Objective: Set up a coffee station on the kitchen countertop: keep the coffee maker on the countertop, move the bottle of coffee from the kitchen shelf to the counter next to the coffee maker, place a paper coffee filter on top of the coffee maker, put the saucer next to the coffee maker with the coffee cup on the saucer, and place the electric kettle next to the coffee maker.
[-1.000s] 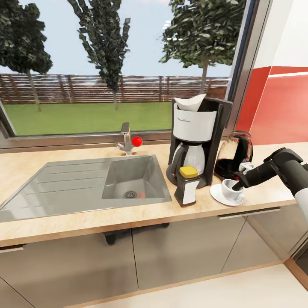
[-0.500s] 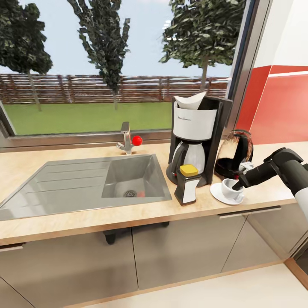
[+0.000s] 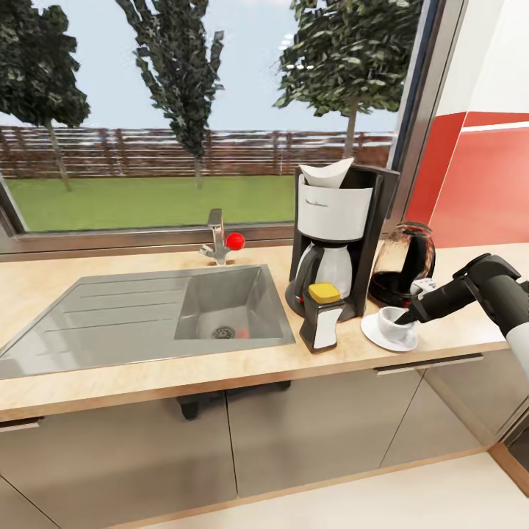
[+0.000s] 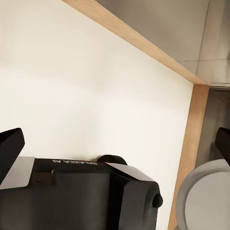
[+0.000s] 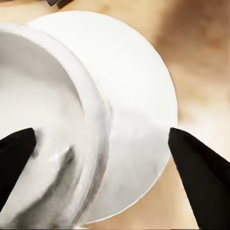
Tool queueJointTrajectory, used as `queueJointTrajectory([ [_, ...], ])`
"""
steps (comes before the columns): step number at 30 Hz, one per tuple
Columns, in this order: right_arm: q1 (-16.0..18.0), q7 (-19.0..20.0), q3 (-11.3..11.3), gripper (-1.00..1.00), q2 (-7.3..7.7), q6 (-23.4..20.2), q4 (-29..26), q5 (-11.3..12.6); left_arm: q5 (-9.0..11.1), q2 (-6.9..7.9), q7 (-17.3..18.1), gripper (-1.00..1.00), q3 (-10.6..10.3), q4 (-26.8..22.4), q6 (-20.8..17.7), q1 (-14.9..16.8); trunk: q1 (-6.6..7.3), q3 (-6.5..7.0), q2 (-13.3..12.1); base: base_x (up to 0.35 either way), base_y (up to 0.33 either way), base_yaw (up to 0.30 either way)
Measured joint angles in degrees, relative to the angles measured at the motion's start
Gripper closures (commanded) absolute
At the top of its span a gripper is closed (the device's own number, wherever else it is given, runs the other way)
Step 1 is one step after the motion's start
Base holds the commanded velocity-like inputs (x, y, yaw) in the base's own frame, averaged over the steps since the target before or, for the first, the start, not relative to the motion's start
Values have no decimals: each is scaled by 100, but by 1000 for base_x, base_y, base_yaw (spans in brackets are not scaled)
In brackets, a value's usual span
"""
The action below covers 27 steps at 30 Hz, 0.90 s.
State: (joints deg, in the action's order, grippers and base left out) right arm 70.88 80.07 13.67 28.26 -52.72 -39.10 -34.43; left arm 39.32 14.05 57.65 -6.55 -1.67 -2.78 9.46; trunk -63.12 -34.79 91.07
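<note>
Right gripper (image 3: pixel 403 318) poised over coffee cup (image 3: pixel 394 325) on saucer (image 3: pixel 373 335), jaws spread astride cup rim; coffee maker (image 3: pixel 339 234) just beside on surface (image 3: pixel 110 389).

a steel sink (image 3: pixel 110 323) with a red-knobbed faucet (image 3: pixel 217 240) below the window (image 3: pixel 184 110).

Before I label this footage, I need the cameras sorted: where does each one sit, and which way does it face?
Head view: high on the robot, facing forward and down at the countertop, sink and coffee maker; its right arm shows.
Left wrist view: on the left arm, facing a pale floor beside a wooden edge; dark robot body shows.
Right wrist view: on the right arm, looking down past open black fingertips at the coffee cup on its saucer.
Head and right wrist views share cup and saucer.
</note>
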Motion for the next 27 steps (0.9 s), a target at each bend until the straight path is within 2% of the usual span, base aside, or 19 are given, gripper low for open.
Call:
queueJointTrajectory([
  [19, 0, 0, 0, -100, 0, -1, -2, 1, 0, 0, 0, -100, 0, 0, 0, 0, 0, 0, 0, 0, 0, 0],
  [27, 0, 1, 0, -100, 0, -1, -2, 0, 0, 0, 0, -100, 1, 0, 0, 0, 175, 143, -319, 0, 0, 0],
])
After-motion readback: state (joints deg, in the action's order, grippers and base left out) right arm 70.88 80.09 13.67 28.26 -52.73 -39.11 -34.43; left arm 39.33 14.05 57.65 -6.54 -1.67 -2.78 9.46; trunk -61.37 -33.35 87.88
